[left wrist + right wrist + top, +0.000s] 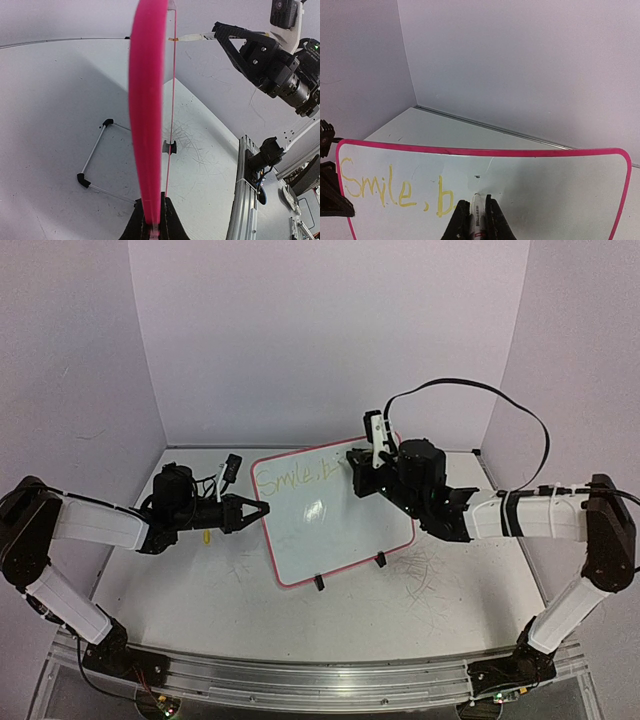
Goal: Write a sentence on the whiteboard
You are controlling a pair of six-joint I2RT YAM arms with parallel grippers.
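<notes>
Pale lilac walls (320,330), scuffed white tabletop (215,605), aluminium rail (300,681)

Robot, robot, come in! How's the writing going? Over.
Left tool shut on whiteboard edge. Right tool shut on marker, tip at board. Sentence stops at "Smile, b". Nothing blocking it.

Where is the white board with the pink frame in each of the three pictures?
Top external: the glossy white rectangular whiteboard with a pink-red frame stands at the picture's centre.
Left wrist: edge-on, a pink vertical band up the middle, pinched by the left claw.
Right wrist: its face fills the lower half.
Shared landmark: the black right claw, holding a white marker at the board.
</notes>
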